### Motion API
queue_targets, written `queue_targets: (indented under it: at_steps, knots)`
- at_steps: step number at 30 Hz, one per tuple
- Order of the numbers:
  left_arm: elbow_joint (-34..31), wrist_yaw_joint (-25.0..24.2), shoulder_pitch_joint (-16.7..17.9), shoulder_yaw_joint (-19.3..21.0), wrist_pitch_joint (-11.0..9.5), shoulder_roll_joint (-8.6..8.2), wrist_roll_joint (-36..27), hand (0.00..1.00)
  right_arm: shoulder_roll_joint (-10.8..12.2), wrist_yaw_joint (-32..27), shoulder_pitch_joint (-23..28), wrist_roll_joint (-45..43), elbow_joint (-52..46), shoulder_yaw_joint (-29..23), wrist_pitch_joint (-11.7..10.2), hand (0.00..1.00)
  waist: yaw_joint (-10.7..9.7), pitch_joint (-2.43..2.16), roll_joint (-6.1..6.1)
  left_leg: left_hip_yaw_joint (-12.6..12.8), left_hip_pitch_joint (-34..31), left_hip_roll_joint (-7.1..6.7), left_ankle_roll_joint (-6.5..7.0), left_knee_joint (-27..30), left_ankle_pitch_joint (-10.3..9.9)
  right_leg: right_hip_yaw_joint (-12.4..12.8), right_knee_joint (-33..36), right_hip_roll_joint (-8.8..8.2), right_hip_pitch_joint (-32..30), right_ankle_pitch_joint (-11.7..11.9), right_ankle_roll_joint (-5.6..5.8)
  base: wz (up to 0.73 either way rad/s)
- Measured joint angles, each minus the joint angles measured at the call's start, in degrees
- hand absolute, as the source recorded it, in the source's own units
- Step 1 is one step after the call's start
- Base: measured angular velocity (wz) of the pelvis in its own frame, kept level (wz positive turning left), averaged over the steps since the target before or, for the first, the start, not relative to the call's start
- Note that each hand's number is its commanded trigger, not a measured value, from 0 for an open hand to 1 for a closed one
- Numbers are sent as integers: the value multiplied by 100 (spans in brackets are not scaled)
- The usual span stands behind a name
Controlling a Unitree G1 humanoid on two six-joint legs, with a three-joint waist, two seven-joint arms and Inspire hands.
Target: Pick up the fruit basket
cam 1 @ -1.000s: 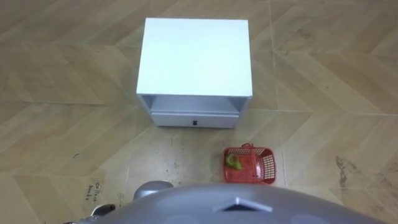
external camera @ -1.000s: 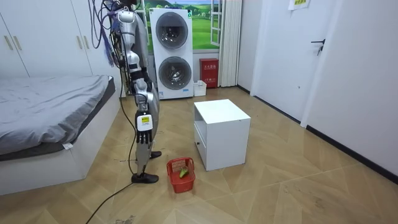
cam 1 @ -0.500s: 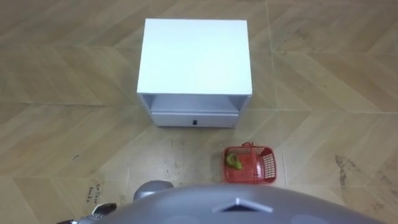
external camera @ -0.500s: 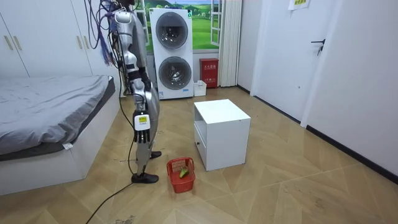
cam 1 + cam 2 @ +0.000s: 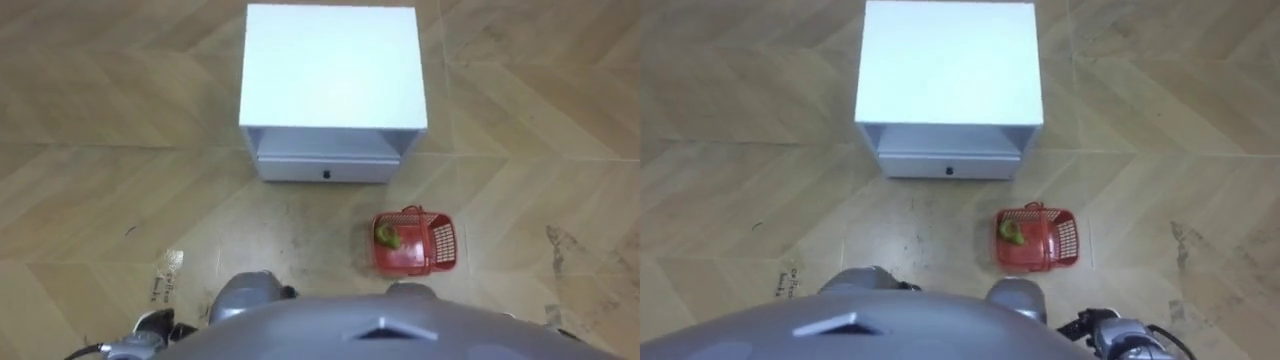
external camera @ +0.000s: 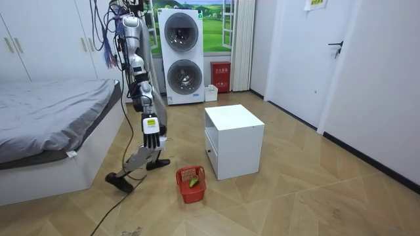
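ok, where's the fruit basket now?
The fruit basket, holding a green fruit, sits on the floor right of centre in the left eye view, by the right front corner of the white cabinet.

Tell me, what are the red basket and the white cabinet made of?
The red basket looks like plastic: it has a bright, even colour and walls moulded into a grid of holes. The white cabinet seems to be painted or laminated board, smooth and matte, with flat panels and sharp edges. Whether wood lies underneath can't be told.
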Motion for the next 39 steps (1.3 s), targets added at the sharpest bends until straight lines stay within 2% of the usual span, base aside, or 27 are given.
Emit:
queue_targets:
  at_steps: [2, 3, 4, 6, 7, 8, 9, 10, 11, 12, 14, 15, 16, 18, 20, 21, 22, 23, 25, 27, 29, 32, 35, 36, 39]
  knots:
    - [-19, 50, -176, -115, -12, 94, -37, 0, -22, -78, -237, 51, -50, 62, -36, 0, 39, -2, -51, -7, -606, 75, 7, 436, 1, 15, -702, -10, 124, -63, 99, -4]
    - [-28, 151, -315, -184, -33, 128, -160, 0, -22, -148, -399, 247, -52, 62, -144, 0, 42, 16, -52, -69, -1048, 197, 7, 820, 0, 21, -1029, 66, 92, -503, 332, -13]
    - [-26, 197, -382, -202, -44, 132, -215, 0, -19, -183, -455, 337, -106, 65, -209, 0, 47, 39, -33, -168, -1251, 249, 5, 1065, -1, 28, -1134, 136, 75, -710, 307, -22]
    - [64, 249, -499, -320, -130, 121, -332, 0, -5, -265, -663, 846, -168, 169, -353, 0, 111, 96, 93, -702, -1864, 376, -9, 1908, 0, 18, -1005, 381, -82, -1262, 245, -22]
    - [101, 256, -512, -333, -149, 121, -340, 0, 1, -291, -664, 989, -177, 196, -380, 0, 110, 84, 138, -805, -1970, 357, -23, 2067, -8, 11, -831, 385, -130, -1413, 231, 10]
    - [192, 328, -587, -425, -199, 122, -414, 0, 3, -357, -650, 1286, -197, 202, -401, 0, 57, 102, 97, -979, -2155, 257, -130, 2307, -72, -20, -287, 301, -313, -1746, 201, 34]
    - [213, 359, -639, -467, -219, 119, -437, 0, -3, -390, -656, 1402, -201, 170, -402, 0, 9, 105, 67, -1028, -2254, 199, -201, 2440, -130, -33, 100, 227, -461, -1894, 193, 60]
    - [293, 414, -697, -573, -273, 121, -452, 0, -27, -483, -667, 1609, -216, 66, -437, 0, -46, 112, 28, -1074, -2497, 129, -207, 2739, -265, -12, 923, 50, -832, -2168, 201, 57]
    - [337, 494, -805, -696, -317, 119, -532, 0, -51, -633, -715, 1745, -214, 0, -502, 0, -42, 143, 24, -1125, -2757, 45, -213, 3102, -478, 6, 1779, -118, -1209, -2318, 182, 49]
    - [419, 533, -845, -749, -371, 120, -630, 0, -55, -715, -763, 1771, -214, -67, -531, 0, -52, 153, 45, -1168, -2913, 15, -198, 3312, -613, 20, 2242, -179, -1409, -2328, 179, 39]
    - [677, 753, -1020, -804, -454, 147, -927, 0, -63, -995, -988, 1772, -218, -276, -658, 0, -185, 164, 18, -1168, -3522, -203, -53, 4194, -911, 212, 3871, -521, -2096, -2328, 178, 52]
    - [724, 811, -1042, -828, -500, 149, -1010, 0, -75, -1058, -1062, 1794, -221, -342, -693, 0, -211, 170, 28, -1161, -3670, -253, -9, 4433, -994, 272, 4225, -585, -2236, -2330, 176, 52]
    - [874, 927, -1112, -851, -605, 158, -1114, 0, -88, -1175, -1179, 1812, -259, -520, -803, 0, -218, 182, 53, -1116, -3938, -331, 42, 4895, -1197, 373, 4889, -741, -2468, -2336, 172, 38]
    - [1113, 1159, -1228, -896, -704, 220, -1289, 0, -79, -1410, -1436, 1795, -491, -716, -894, 0, -218, 197, 27, -937, -4367, -455, 203, 5709, -1505, 649, 6054, -1026, -2854, -2336, 172, 33]
    - [1169, 1306, -1243, -1011, -770, 270, -1488, 0, -70, -1537, -1595, 1794, -775, -814, -925, 0, -279, 204, 17, -820, -4618, -539, 336, 6203, -1678, 866, 6725, -1120, -3025, -2337, 173, 31]
    - [1169, 1381, -1246, -1054, -818, 321, -1596, 0, -62, -1591, -1713, 1794, -957, -829, -978, 0, -294, 212, 2, -761, -4774, -536, 358, 6494, -1776, 1007, 7125, -1130, -3121, -2338, 175, 32]
    - [1166, 1405, -1248, -1077, -843, 360, -1675, 0, -58, -1614, -1764, 1795, -1056, -827, -991, 0, -320, 220, -27, -724, -4844, -535, 378, 6614, -1804, 1055, 7297, -1172, -3137, -2338, 175, 39]
    - [1148, 1462, -1251, -1160, -883, 445, -1792, 0, -48, -1663, -1849, 1784, -1203, -825, -1058, 0, -362, 227, -108, -642, -4958, -519, 403, 6830, -1845, 1131, 7604, -1258, -3115, -2345, 190, 54]
    - [1131, 1540, -1231, -1225, -967, 490, -1789, 0, -51, -1756, -1885, 1745, -1441, -825, -1093, 0, -406, 239, -167, -629, -5042, -512, 374, 7074, -1879, 1159, 7923, -1253, -3049, -2359, 219, 43]
    - [1133, 1599, -1094, -1381, -971, 475, -1793, 0, -35, -1811, -1891, 1734, -1606, -701, -1116, 0, -403, 223, -247, -654, -4970, -498, 248, 7194, -1928, 1177, 8104, -1243, -2990, -2362, 218, 5]
    - [1151, 1596, -999, -1570, -977, 453, -1779, 0, -37, -1830, -1890, 1732, -1674, -631, -1125, 0, -454, 233, -277, -707, -4925, -497, 147, 7202, -1910, 1136, 8143, -1230, -2941, -2367, 207, -2]
    - [1152, 1555, -876, -1730, -978, 427, -1781, 0, -47, -1881, -1889, 1764, -1687, -525, -1125, 0, -504, 259, -346, -742, -4917, -452, 0, 7226, -1887, 1133, 8239, -1174, -2931, -2426, 116, -2]
    - [1147, 1470, -795, -1856, -1006, 413, -1781, 0, -66, -1923, -1883, 1809, -1687, -386, -1124, 0, -536, 255, -352, -808, -4920, -421, -173, 7317, -1966, 1146, 8364, -1084, -2901, -2453, 90, -1]
    - [1147, 1450, -769, -1906, -1033, 405, -1781, 0, -64, -1922, -1883, 1809, -1720, -375, -1124, 0, -551, 254, -363, -816, -4925, -430, -231, 7336, -1968, 1141, 8415, -1085, -2884, -2475, 46, 9]
    - [1183, 1339, -693, -1913, -1089, 417, -1759, 0, -78, -1923, -1884, 1812, -1805, -295, -1138, 0, -540, 248, -404, -826, -4983, -445, -292, 7528, -1958, 1155, 8614, -1050, -2754, -2641, -38, 7]
